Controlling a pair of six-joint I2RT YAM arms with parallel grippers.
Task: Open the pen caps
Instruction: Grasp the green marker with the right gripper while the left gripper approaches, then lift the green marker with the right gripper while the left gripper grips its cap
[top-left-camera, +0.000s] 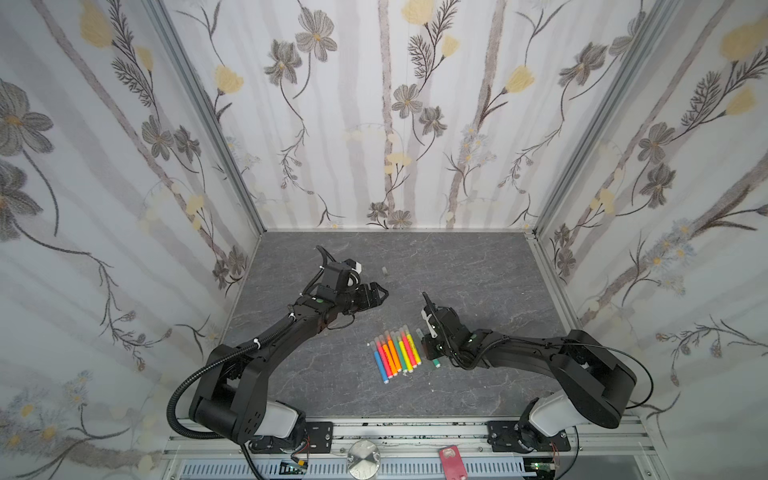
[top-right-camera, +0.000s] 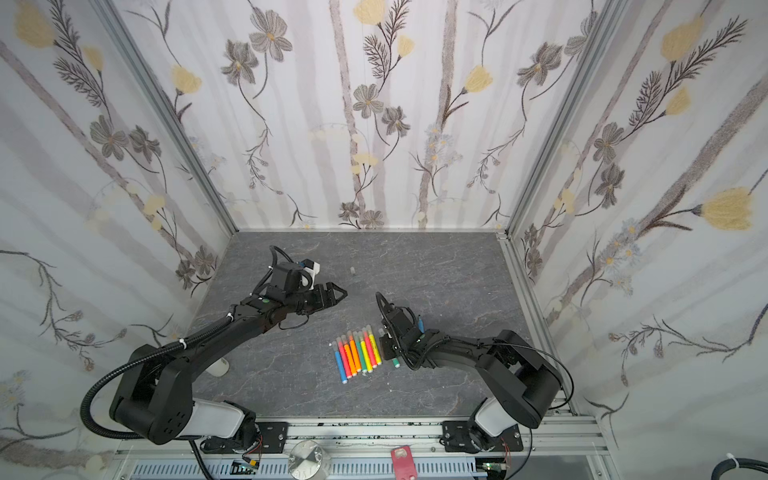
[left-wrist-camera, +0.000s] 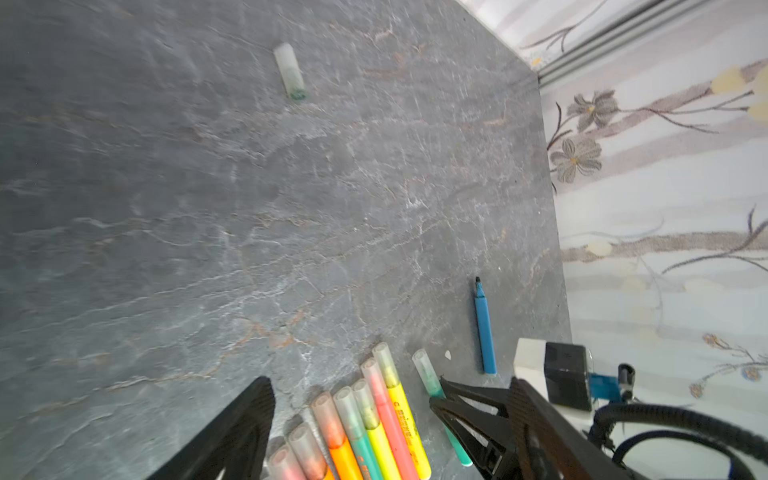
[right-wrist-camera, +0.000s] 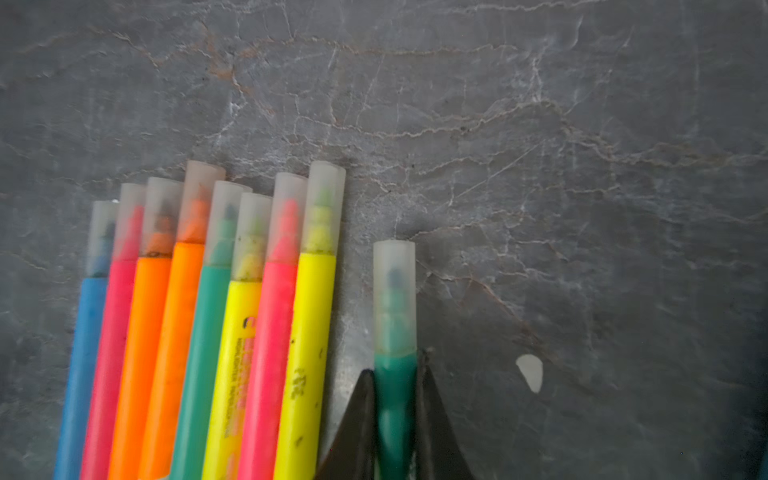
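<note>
While right gripper (right-wrist-camera: 397, 363) clamps green pen (right-wrist-camera: 395, 386), just beside pen row (right-wrist-camera: 208, 311): left gripper (left-wrist-camera: 351, 392), jaws wide, should take cap (right-wrist-camera: 394, 291) squarely and draw straight along the pen.

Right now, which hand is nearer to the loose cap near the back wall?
Left. The left hand hovers open just short of the loose cap; the right hand is farther off, shut on the green pen.
</note>
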